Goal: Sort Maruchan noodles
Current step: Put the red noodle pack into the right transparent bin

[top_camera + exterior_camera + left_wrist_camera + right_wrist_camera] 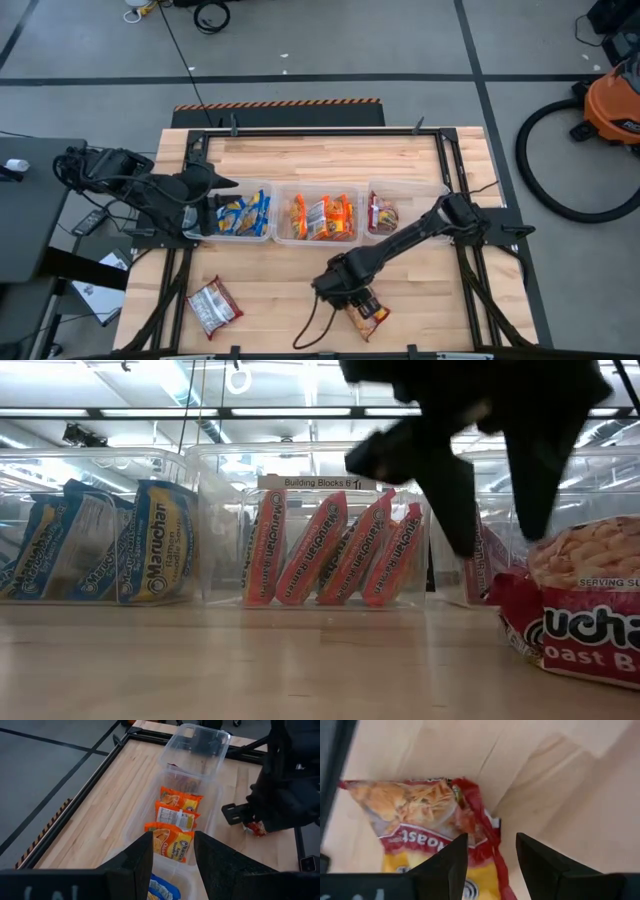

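From my seat, the red-and-yellow crinkly plastic ramen packet (pixel 585 610) on the tabletop runs off the low view's right edge, its lettering cut short. Overhead, the right arm covers part of that packet (pixel 368 314). The contents of the clear rectangular plastic bin on the right (pixel 405 190) are too small to read. The right fingers (pixel 535 865) hide the packet's lower edge.

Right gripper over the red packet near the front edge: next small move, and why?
Probably straight down, then close. The right gripper stands open just above the red packet, which lies flat on the table, ungripped. The red bin holds few packets. The left gripper waits open over the blue bin.
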You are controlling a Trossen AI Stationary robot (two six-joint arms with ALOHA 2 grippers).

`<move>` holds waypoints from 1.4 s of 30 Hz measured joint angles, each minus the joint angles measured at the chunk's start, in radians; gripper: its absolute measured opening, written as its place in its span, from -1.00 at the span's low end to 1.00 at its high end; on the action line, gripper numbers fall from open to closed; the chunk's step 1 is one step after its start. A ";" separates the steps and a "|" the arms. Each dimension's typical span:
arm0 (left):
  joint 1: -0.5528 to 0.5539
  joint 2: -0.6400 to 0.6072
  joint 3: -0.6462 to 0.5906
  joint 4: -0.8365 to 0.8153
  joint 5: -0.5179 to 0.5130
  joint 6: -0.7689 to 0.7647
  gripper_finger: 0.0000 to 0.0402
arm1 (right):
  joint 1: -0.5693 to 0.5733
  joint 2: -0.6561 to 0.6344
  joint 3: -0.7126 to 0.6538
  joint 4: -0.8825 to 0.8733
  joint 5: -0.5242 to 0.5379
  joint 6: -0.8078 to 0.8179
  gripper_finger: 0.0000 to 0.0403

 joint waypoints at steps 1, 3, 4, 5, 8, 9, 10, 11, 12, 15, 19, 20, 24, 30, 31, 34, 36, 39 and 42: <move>0.000 0.000 0.000 0.000 0.000 0.000 -0.26 | 0.003 0.000 -0.023 0.022 -0.007 -0.009 -0.15; 0.000 0.000 0.000 0.000 0.000 0.000 -0.26 | 0.005 0.000 -0.062 0.038 -0.009 -0.019 -0.15; 0.000 0.000 0.000 -0.001 0.000 0.000 -0.26 | 0.005 0.000 -0.080 0.047 -0.011 -0.020 -0.15; 0.000 0.000 0.000 -0.001 0.000 0.001 -0.26 | 0.005 0.000 -0.094 0.060 -0.013 -0.019 -0.15; 0.000 0.000 0.000 -0.001 0.000 0.000 -0.26 | 0.004 0.000 -0.128 0.072 -0.028 -0.016 -0.15; 0.000 0.000 0.000 0.000 0.000 0.000 -0.26 | 0.003 -0.001 -0.136 0.076 -0.032 -0.018 -0.15; 0.000 0.000 0.000 -0.001 0.000 0.000 -0.26 | 0.003 -0.002 -0.146 0.085 -0.034 -0.021 -0.15; 0.000 0.000 0.000 -0.001 0.000 0.000 -0.26 | 0.003 -0.002 -0.155 0.098 -0.035 -0.026 -0.15; 0.000 0.000 0.000 -0.001 0.000 0.000 -0.26 | 0.003 -0.002 -0.162 0.106 -0.038 -0.027 -0.15; 0.000 0.000 0.000 -0.001 0.000 0.000 -0.26 | 0.003 -0.002 -0.176 0.123 -0.052 -0.029 -0.18; 0.000 0.000 0.000 -0.001 0.000 0.000 -0.26 | 0.005 -0.002 -0.173 0.122 -0.056 -0.029 -0.32; 0.000 0.000 0.000 -0.001 0.000 0.000 -0.26 | 0.005 -0.002 -0.167 0.116 -0.056 -0.026 -0.37; 0.000 0.000 0.000 -0.001 0.000 0.000 -0.26 | 0.005 -0.002 -0.139 0.108 -0.054 -0.028 -0.60; 0.000 0.000 0.000 -0.001 0.000 0.000 -0.26 | 0.005 -0.002 -0.075 0.039 -0.055 -0.020 -0.93; 0.000 0.000 0.000 -0.001 0.000 0.000 -0.26 | 0.005 -0.002 -0.053 0.004 -0.055 -0.019 -0.93; 0.000 0.000 0.000 -0.001 0.000 0.000 -0.26 | 0.005 -0.002 0.033 -0.136 -0.055 0.009 -0.91; 0.000 0.000 0.000 -0.001 0.000 0.001 -0.26 | 0.005 -0.002 0.109 -0.260 -0.049 0.060 -0.91; 0.000 0.000 0.000 -0.001 0.000 0.000 -0.26 | 0.014 -0.009 0.220 -0.452 -0.007 0.181 -0.93; 0.000 0.000 0.000 -0.001 0.000 0.000 -0.26 | 0.033 -0.070 0.274 -0.491 0.051 0.318 -0.93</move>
